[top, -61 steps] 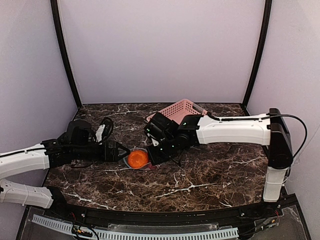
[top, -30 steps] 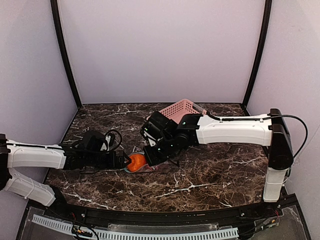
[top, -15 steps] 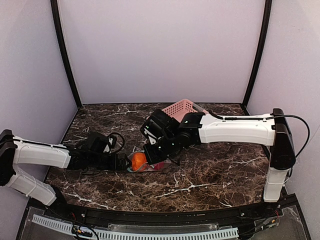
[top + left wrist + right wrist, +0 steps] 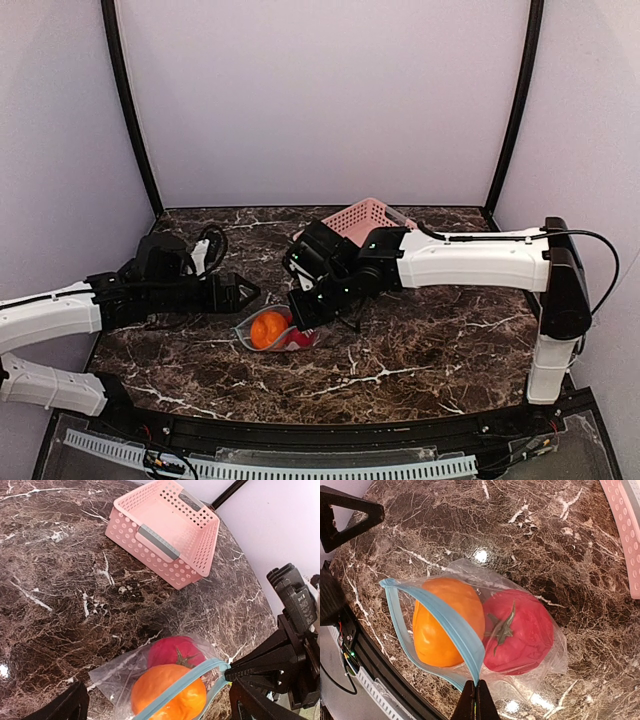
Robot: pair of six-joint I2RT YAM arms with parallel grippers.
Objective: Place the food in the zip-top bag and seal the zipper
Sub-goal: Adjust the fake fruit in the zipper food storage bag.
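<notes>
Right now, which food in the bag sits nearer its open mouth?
The orange one; the blue zipper loops over it, while the red one lies deeper, toward the closed end of the bag.

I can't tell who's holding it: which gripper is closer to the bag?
Right. Right gripper pinches the bag by its zipper; left gripper hangs open beside it, apart.

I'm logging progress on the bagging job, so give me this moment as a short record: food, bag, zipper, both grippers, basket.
food: orange toy food and red toy tomato, both inside the bag, orange nearest the mouth
bag: clear zip-top bag on the marble table
zipper: open, teal strip looped around the orange toy food
right gripper: shut on the zipper
left gripper: open, holding nothing, left of the bag
basket: pink slotted basket at the back of the table
</notes>
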